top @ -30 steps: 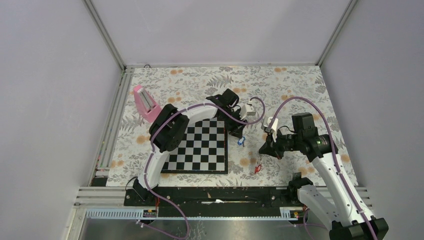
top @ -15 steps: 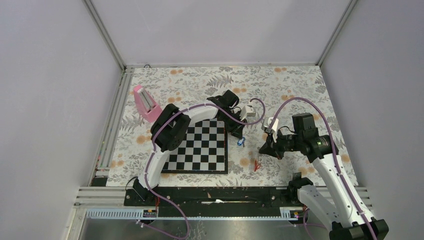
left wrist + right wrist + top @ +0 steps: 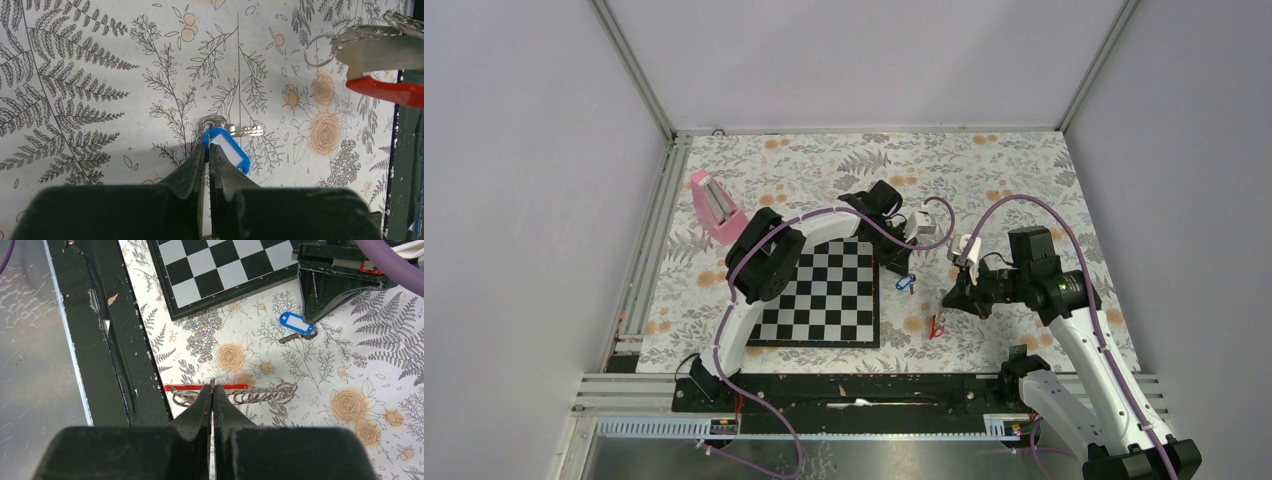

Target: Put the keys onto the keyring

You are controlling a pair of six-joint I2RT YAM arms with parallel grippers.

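Blue plastic marks the item examined: the blue-tagged key lies flat on the floral cloth, just beside the right edge of the chessboard and clear of it. Tag and metal blade splay from their shared ring in a narrow V. In the left wrist view the tag's long axis slants from the ring down to the right, and the blade points straight right. The ring end lies farther from the chessboard than the tag's free end.

The left gripper reaches in from the chessboard side. Its jaws are drawn to a thin slit and pinch the ring end of the tag.

The keyring is off the chessboard's near right corner, farther out than the key. The right gripper holds it with jaws pressed together on thin metal. The keyring's red strip and wire loops run crosswise to the fingers, well above the cloth.
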